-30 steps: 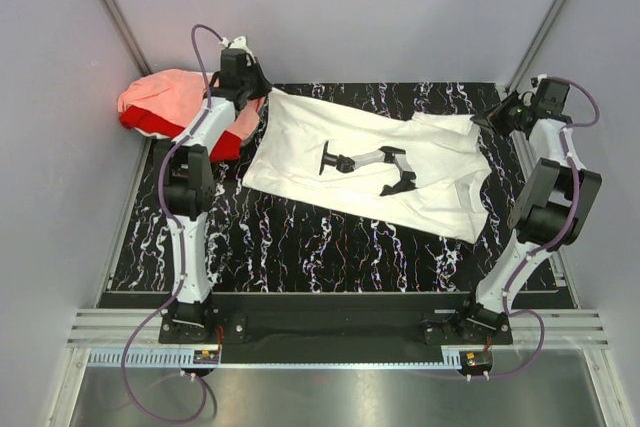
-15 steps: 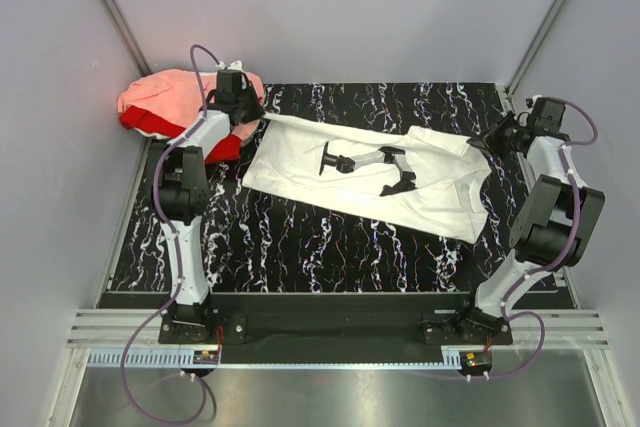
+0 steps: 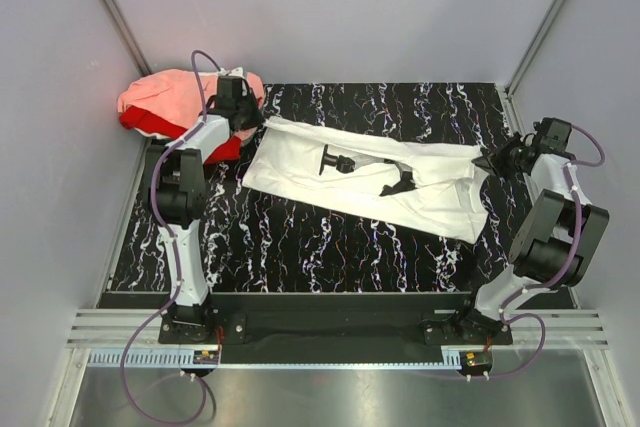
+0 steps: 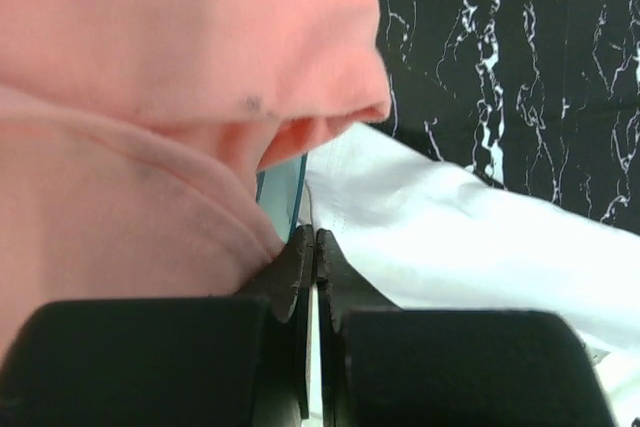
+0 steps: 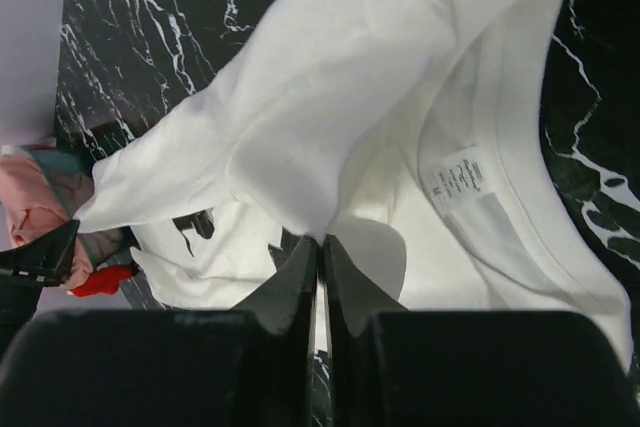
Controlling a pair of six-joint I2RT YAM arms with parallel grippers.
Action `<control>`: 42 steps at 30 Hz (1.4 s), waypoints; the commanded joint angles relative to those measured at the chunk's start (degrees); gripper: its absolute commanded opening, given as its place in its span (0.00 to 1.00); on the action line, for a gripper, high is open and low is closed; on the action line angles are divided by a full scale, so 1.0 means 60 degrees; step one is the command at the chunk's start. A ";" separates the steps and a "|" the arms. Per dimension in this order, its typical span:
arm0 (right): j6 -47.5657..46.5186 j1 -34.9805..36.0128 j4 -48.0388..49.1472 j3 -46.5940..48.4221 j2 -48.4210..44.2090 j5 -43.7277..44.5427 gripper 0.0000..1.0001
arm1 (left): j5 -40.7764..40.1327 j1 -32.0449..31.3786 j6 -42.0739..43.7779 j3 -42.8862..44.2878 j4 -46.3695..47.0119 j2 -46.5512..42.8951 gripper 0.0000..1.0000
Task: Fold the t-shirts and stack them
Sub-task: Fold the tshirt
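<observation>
Centre of the top view: white t-shirt (image 3: 420,202) lies spread on the black marbled bench (image 3: 300,247), collar toward the right. Its black print (image 3: 338,161) is partly covered by a fold of the shirt's own upper edge.

Left end effector (image 3: 247,119), upper left, is pinched tight on the hem corner; the wrist view shows its fingers together with white cloth nipped between them. Right end effector (image 3: 497,159), right edge of frame, is likewise clamped on white cloth near the shoulder.

The two grips sit at opposite ends of one long edge, which holds that edge straight for laying it across. Judged a lengthwise fold in hand, early in the task.

Salmon-pink t-shirt (image 3: 165,95) and red t-shirt (image 3: 150,127) are heaped unfolded at upper left. The pink cloth lies right against the left fingers, so a snag looks possible.
</observation>
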 commanded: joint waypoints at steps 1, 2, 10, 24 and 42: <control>0.0342 -0.0112 -0.0498 -0.0261 -0.0669 0.1006 0.13 | -0.0702 0.0102 0.0387 -0.0311 0.0090 -0.0667 0.04; 0.0430 -0.0112 -0.0600 -0.0334 -0.0698 0.1181 0.27 | -0.0702 0.0102 0.0388 -0.0325 0.0002 -0.0653 0.26; 0.1001 -0.0112 -0.1524 -0.1169 -0.2598 0.3425 0.77 | -0.1756 -0.0657 0.1148 -0.1206 0.0295 -0.1883 0.84; 0.1369 0.2261 -0.1378 -0.1640 -0.0526 0.3336 0.74 | -0.2533 -0.2328 0.1135 0.2839 -0.3631 0.1500 0.79; 0.0795 0.2803 -0.4159 0.7349 0.6735 0.4202 0.70 | -0.0426 -0.4010 -0.1163 -0.1902 -0.5319 -0.0796 0.72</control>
